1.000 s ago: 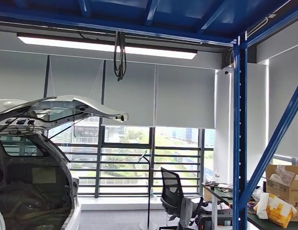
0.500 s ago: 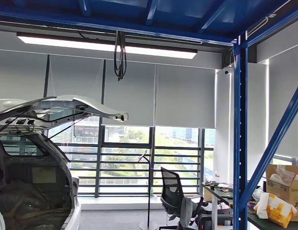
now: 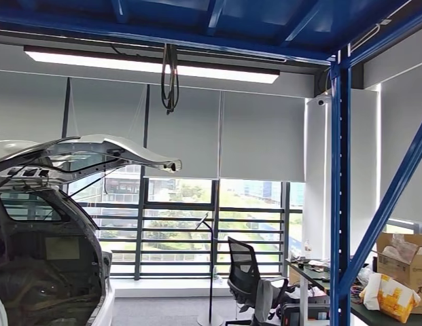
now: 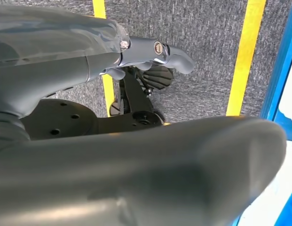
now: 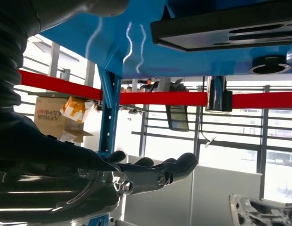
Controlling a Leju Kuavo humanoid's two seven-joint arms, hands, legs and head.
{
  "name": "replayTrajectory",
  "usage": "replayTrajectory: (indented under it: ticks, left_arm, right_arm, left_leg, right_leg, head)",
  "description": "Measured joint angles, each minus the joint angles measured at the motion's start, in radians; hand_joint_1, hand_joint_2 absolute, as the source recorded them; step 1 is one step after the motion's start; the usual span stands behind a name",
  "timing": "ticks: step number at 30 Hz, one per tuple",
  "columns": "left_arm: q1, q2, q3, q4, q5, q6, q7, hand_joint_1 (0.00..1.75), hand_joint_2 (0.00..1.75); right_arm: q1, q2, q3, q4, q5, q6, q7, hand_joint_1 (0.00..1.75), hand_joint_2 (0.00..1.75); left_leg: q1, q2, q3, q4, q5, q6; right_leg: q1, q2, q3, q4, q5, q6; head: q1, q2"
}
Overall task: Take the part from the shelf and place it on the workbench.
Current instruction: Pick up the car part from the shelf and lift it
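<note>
In the right wrist view my right hand [image 5: 144, 175] is stretched out with its fingers [image 5: 179, 165] straight and apart, holding nothing. It hangs close to the blue shelf [image 5: 137, 42], against which lies a flat black part [image 5: 225, 28] with slots. In the left wrist view my left hand [image 4: 112, 66] hangs over grey carpet, its thumb [image 4: 179, 160] wide of the fingers [image 4: 165, 49], with nothing in it. The head view looks out past the blue shelf post [image 3: 340, 204].
A car with a raised tailgate [image 3: 85, 153] stands at the left. An office chair [image 3: 244, 272] and a cluttered desk [image 3: 311, 272] sit by the windows. Cardboard boxes [image 3: 403, 261] lie on the desk at the right. Yellow lines [image 4: 243, 56] mark the carpet.
</note>
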Motion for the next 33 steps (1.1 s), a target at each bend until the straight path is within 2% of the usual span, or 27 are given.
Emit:
replayTrajectory:
  ticks: [7,19,33]
  left_arm:
    - [0.003,0.003,-0.003,0.001,0.018,0.020,-0.003,0.00,0.00]
    - [0.008,0.034,-0.003,0.001,0.018,0.040,-0.023,0.00,0.00]
    - [0.016,0.069,-0.015,0.001,-0.008,0.053,-0.041,0.00,0.00]
  right_arm:
    - [-0.019,0.056,0.011,0.060,-0.001,-0.013,-0.013,0.00,1.75]
    - [-0.020,0.136,0.021,0.141,0.011,-0.063,-0.012,0.00,1.75]
    - [-0.027,0.207,0.017,0.251,0.110,-0.116,0.039,0.00,1.75]
  left_leg:
    - [0.000,0.000,0.000,0.000,0.000,0.000]
    - [0.001,0.000,0.000,0.000,0.000,0.000]
    - [0.001,0.000,0.000,0.000,0.000,0.000]
  right_leg:
    - [0.000,0.000,0.000,0.000,0.000,0.000]
    - [0.001,0.000,0.000,0.001,-0.001,-0.001]
    - [0.001,0.000,0.000,0.001,-0.001,-0.001]
  head:
    - [0.000,0.000]
    - [0.000,0.000]
    - [0.000,0.000]
